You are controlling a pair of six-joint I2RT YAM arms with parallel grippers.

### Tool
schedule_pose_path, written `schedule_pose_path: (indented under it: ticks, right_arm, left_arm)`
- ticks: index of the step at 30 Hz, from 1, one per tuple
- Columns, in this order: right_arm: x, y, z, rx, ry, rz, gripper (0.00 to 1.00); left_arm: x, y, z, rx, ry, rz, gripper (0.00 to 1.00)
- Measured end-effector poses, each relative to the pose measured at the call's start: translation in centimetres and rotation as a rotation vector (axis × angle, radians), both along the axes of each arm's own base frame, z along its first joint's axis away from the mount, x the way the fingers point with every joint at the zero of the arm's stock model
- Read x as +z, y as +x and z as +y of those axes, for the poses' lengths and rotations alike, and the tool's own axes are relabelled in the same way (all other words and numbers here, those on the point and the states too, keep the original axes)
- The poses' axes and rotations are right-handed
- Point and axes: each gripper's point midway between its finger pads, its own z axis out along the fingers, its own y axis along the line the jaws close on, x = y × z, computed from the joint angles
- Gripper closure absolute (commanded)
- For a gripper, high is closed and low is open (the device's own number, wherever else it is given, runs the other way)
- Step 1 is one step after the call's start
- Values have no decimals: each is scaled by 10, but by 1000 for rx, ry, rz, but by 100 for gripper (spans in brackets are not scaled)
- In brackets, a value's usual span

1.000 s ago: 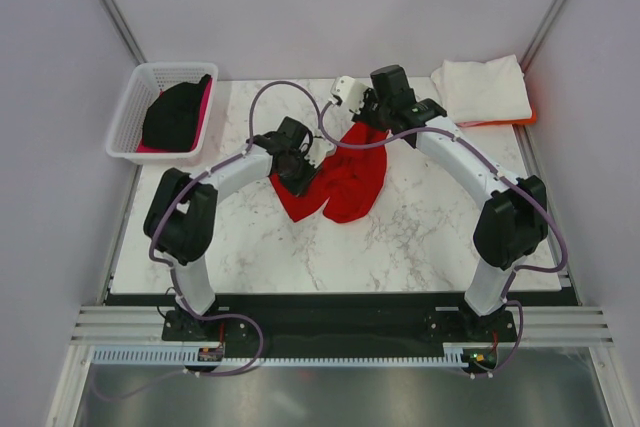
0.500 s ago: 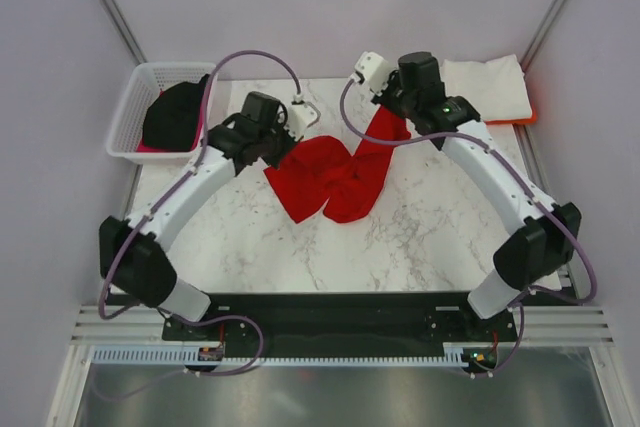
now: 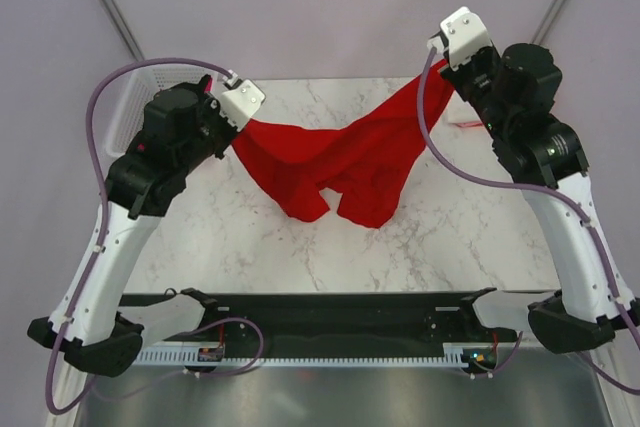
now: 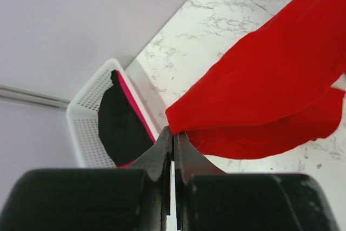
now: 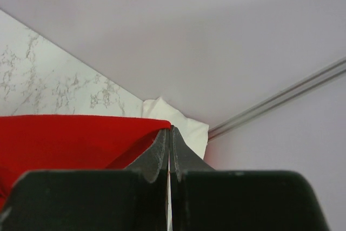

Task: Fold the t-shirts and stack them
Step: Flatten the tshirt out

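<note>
The bright red t-shirt (image 3: 340,162) hangs in the air, stretched between both arms above the marble table (image 3: 250,247). My left gripper (image 3: 238,129) is shut on its left corner; in the left wrist view the red cloth (image 4: 270,90) runs out from the closed fingertips (image 4: 173,133). My right gripper (image 3: 437,75) is shut on the right corner; the right wrist view shows the red cloth (image 5: 75,142) at the closed tips (image 5: 171,131). The shirt's lower part sags toward the table. A white folded shirt (image 5: 181,123) lies at the back right.
A white lattice basket (image 4: 89,128) at the back left holds a black shirt (image 4: 121,123) over a magenta-pink one (image 4: 131,101). An orange edge (image 3: 462,123) peeks out by the right arm. Grey walls close in behind and at the sides.
Both arms have risen and spread apart, lifting the red shirt off the table and stretching it wide between them.
</note>
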Motion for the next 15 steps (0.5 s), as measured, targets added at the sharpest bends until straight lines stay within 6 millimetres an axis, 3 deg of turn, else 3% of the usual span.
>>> schedule_pose_path:
  ticks: [4,8,15]
  right_arm:
    - [24,-29,-14,-18,38,-47,100]
    - [52,-61,-30,-34,82,-103,100]
    - [127,-139,-63,-37,184,-290,100]
  left_arm:
    - [23,-14,12,10,19,-41,98]
    - [58,-32,22,8,1,-115,98]
    - [139,-96,44,-48,-88,-338,98]
